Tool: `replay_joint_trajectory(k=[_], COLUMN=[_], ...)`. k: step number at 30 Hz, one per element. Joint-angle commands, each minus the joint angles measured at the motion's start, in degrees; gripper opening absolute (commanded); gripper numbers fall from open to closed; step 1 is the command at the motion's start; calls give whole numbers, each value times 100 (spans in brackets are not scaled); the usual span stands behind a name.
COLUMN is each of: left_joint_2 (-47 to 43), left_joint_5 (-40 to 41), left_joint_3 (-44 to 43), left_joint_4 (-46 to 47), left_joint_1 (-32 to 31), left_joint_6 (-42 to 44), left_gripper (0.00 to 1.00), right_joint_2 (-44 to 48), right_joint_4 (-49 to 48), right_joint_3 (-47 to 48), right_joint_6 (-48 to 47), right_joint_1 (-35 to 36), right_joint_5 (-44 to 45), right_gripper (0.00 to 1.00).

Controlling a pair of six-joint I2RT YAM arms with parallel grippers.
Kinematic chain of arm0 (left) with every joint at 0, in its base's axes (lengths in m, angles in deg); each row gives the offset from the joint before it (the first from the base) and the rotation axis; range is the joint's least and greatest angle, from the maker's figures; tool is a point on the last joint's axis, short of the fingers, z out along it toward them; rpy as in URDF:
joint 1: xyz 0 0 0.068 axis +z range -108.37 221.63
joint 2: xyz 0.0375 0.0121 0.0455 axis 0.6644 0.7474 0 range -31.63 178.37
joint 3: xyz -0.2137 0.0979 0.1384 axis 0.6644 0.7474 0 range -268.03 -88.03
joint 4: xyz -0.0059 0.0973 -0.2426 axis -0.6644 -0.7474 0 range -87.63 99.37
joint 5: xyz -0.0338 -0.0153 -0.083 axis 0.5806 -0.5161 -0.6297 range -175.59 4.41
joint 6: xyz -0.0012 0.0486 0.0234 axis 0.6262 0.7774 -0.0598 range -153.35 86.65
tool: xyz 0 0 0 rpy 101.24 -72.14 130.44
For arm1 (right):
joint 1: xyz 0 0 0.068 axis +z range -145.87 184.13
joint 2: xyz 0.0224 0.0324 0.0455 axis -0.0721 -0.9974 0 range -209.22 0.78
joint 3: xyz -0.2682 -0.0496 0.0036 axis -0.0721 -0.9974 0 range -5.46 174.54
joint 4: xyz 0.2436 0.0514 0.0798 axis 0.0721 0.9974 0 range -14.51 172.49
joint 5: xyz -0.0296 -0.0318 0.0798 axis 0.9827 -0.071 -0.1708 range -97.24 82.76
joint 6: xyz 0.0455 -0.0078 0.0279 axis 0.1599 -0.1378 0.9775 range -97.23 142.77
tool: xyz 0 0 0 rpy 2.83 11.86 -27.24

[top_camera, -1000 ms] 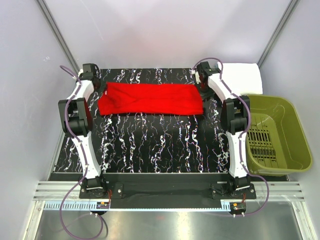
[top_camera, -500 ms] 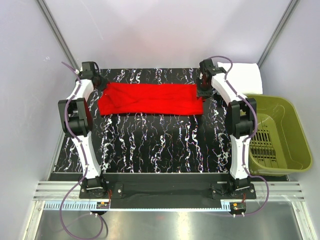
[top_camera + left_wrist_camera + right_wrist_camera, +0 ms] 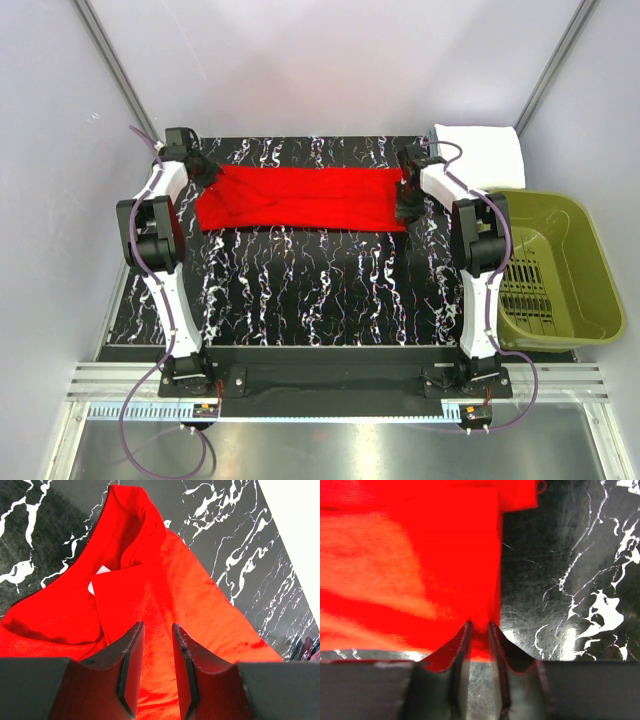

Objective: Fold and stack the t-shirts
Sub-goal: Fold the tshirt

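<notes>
Pinching the right end of the red shirt [image 3: 300, 198], the right gripper [image 3: 479, 625] has its 2 fingers drawn almost together, with a thin strip of red hem caught between them at the corner of the cloth. Beyond that corner the wrist view shows bare table [image 3: 320, 290], black with white veins. At the other end, the left gripper [image 3: 156, 627] holds its 2 fingers a little wider but close, red cloth filling the gap and a raised crease running away from them, but it is not yet clamped on the shirt. Just past those fingers the cloth opens into a loose fold, and a small white tag [image 3: 98, 579] peeks out from under a flap. Any print on the tag is too small to read. Seen from above, the shirt lies as 1 long, narrow band across the far half of the table, stretched left to right between the 2 grippers, its left end rumpled and its right end squarer. Both arms reach forward from their bases at the near edge, 1 along each side of the table. A white shirt [image 3: 480, 155], folded into a neat rectangle, sits at the far right corner, behind the right arm and apart from the red one. An olive-green basket [image 3: 540, 200] with a slotted floor stands just beside the table's right edge.
</notes>
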Motion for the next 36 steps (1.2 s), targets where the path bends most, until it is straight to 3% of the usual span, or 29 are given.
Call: replay_joint_trajectory(k=[1, 6, 11, 16, 26, 36], left_joint_2=[-67, -22, -110, -277, 205, 1251], left_joint_5=[-153, -30, 32, -1058, -1119, -1023], left_joint_3=[24, -20, -107, 59, -467, -1688], left_joint_4=[178, 81, -182, 345, 151, -164], left_joint_1=[16, 25, 25, 16, 7, 42], left_joint_6=[140, 263, 586, 1308, 2222, 2504], left_gripper=[33, 34, 35, 45, 43, 40], right_joint_2=[430, 641, 904, 1353, 1476, 1520], right_joint_4=[-257, -503, -653, -820, -934, -1022], right_joint_3=[-311, -751, -1243, -1709, -1930, -1956], right_joint_6=[88, 79, -8, -219, -571, -676], right_joint_1=[-54, -45, -54, -54, -115, -124], right_joint_5=[239, 265, 336, 231, 345, 222], right_gripper=[25, 0, 0, 0, 0, 0])
